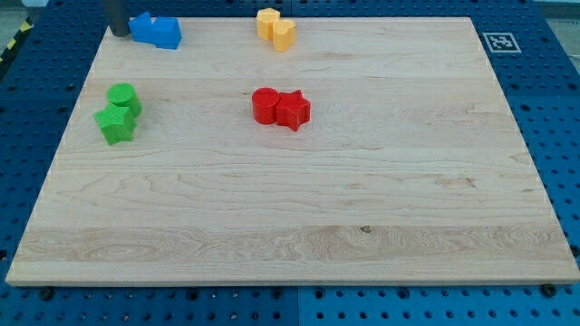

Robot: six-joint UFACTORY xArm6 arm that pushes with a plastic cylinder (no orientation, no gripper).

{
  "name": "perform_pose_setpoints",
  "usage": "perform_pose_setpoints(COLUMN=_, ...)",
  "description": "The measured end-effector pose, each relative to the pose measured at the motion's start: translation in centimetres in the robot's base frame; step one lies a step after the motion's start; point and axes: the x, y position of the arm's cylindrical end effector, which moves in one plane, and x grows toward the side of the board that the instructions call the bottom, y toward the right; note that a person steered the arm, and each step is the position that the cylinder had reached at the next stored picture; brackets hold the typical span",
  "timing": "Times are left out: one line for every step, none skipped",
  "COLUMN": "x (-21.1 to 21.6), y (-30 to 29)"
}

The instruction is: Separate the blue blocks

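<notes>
- Nearest to us, the wooden surface (290, 235) lies bare across its whole near half, from the left edge to the right edge.
- In the middle band we see a red cylinder (265, 105) touching a red star (294, 110) on its right, close to the centre.
- Toward the left edge sit a green star (115, 125) and, just behind and touching it, a green cylinder (122, 97).
- At the far edge, a little left of centre, a yellow block (267, 22) touches a second yellow block (285, 34); we cannot make out their shapes.
- In the far left corner the two blue blocks are pressed together: the left blue block (142, 26) and the right blue block (166, 33). Their shared long axis runs left to right, slanting slightly nearer at the right end.
- They sit right at the far edge, with open room to their right and nearer to us.
- My tip (119, 33) stands just left of the left blue block, about touching it.
- We see no gripper, only the rod.
</notes>
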Motion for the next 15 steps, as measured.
perform_pose_setpoints(x=-1.1, y=-0.6)
perform_pose_setpoints(x=-3.3, y=-0.8)
perform_pose_setpoints(x=-3.3, y=-0.5)
perform_pose_setpoints(x=-3.2, y=3.6)
perform_pose_setpoints(x=-3.2, y=6.9)
perform_pose_setpoints(x=-3.2, y=7.6)
perform_pose_setpoints(x=-2.9, y=8.1)
perform_pose_setpoints(x=-1.4, y=8.2)
perform_pose_setpoints(x=0.5, y=8.3)
perform_pose_setpoints(x=2.7, y=8.5)
perform_pose_setpoints(x=3.0, y=8.5)
perform_pose_setpoints(x=3.0, y=11.0)
perform_pose_setpoints(x=5.7, y=15.6)
perform_pose_setpoints(x=10.5, y=15.6)
perform_pose_setpoints(x=13.2, y=11.0)
